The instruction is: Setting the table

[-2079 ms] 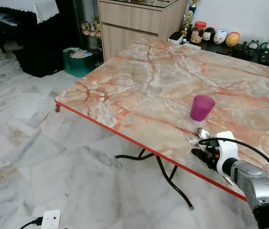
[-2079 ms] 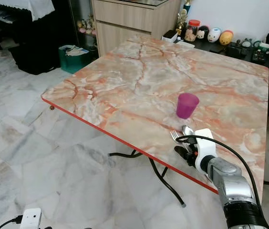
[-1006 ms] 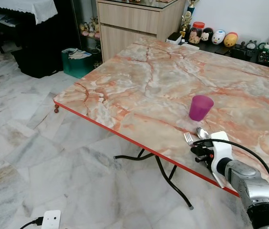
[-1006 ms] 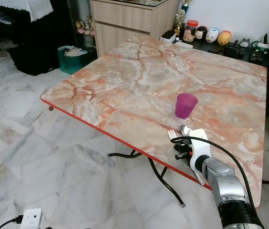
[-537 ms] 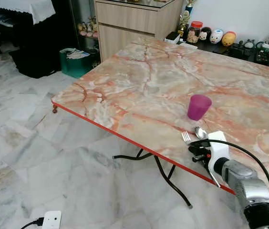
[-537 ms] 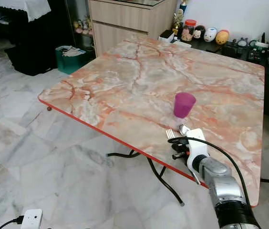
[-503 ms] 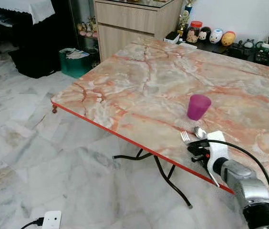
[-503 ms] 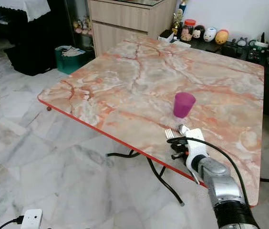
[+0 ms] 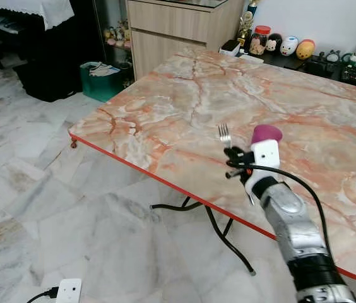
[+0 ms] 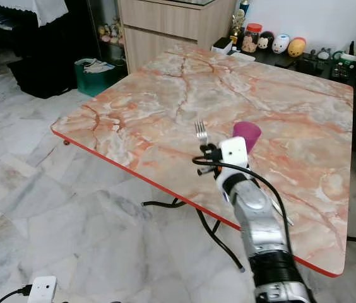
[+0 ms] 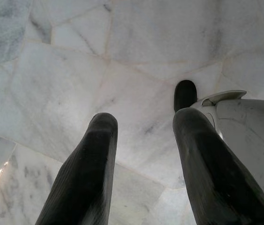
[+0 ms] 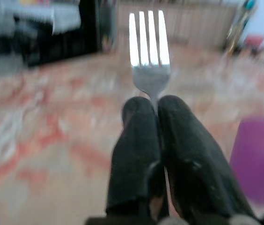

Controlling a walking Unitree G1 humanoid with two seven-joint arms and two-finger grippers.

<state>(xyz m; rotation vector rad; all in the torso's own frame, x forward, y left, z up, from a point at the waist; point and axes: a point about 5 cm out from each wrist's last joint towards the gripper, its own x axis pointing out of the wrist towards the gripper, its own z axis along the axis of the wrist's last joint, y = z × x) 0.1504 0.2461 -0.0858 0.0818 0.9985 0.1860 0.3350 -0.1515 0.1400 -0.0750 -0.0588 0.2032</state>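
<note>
My right gripper (image 9: 233,154) is shut on the handle of a silver fork (image 9: 225,134) and holds it in the air above the orange marble table (image 9: 178,107), tines pointing forward. The right wrist view looks along the shut black fingers (image 12: 136,140) to the fork's tines (image 12: 149,47). A purple cup (image 10: 249,131) stands on the table just behind the gripper, partly hidden by the white wrist housing; it shows blurred as the purple cup (image 12: 256,159). My left gripper (image 11: 143,126) hangs open over the marble floor.
The table has a red front edge (image 9: 134,165) and black wire legs (image 9: 219,230). Behind it stand a wooden cabinet (image 9: 178,28), a green bin (image 9: 102,74) and a shelf of figurines (image 9: 285,45). A white power strip (image 9: 68,290) lies on the floor.
The right gripper has risen from the table's front edge, lifting the fork off the surface and carrying it up and to the left of the cup. The fork now is held about level.
</note>
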